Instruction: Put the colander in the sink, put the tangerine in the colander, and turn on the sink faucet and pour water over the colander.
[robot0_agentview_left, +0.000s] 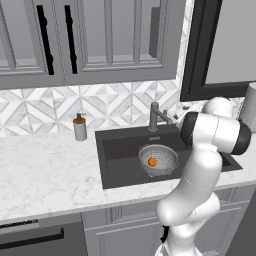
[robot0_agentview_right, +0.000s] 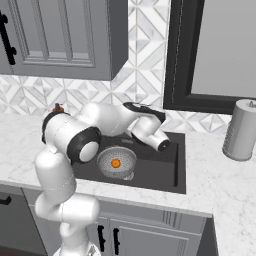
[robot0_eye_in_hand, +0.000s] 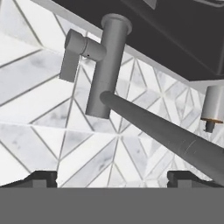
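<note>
- Tangerine (robot0_agentview_left: 151, 161) sits in the colander (robot0_agentview_left: 159, 160), which rests on the floor of the sink (robot0_agentview_left: 120, 150), so by my reading only the water step is left.
- Gripper (robot0_eye_in_hand: 112, 177) hangs close in front of the sink faucet (robot0_eye_in_hand: 107, 65); in the hand view its two dark fingertips (robot0_eye_in_hand: 41, 178) stand well apart with nothing between them, the post above them and the spout running off to the right.
- Lever, the short grey stub at the post's top in the hand view, is not yet touched as far as I can tell; the risk is that the open fingers slide past it or strike the post instead, since stub and post lie just beside each other.
- Spout looks angled away from the colander in the left base view, so water could miss the mesh bowl unless the spout is swung over it.
- Backsplash tiles lie right behind the faucet and the dark window frame (robot0_agentview_right: 180, 55) stands off to its right, leaving little room for the wrist.
- Soap dispenser (robot0_agentview_left: 80, 127) stands on the marble counter (robot0_agentview_left: 45, 175) well to the left of the sink, clear of the arm; the grey canister (robot0_agentview_right: 241, 130) on the other side is also well apart.
</note>
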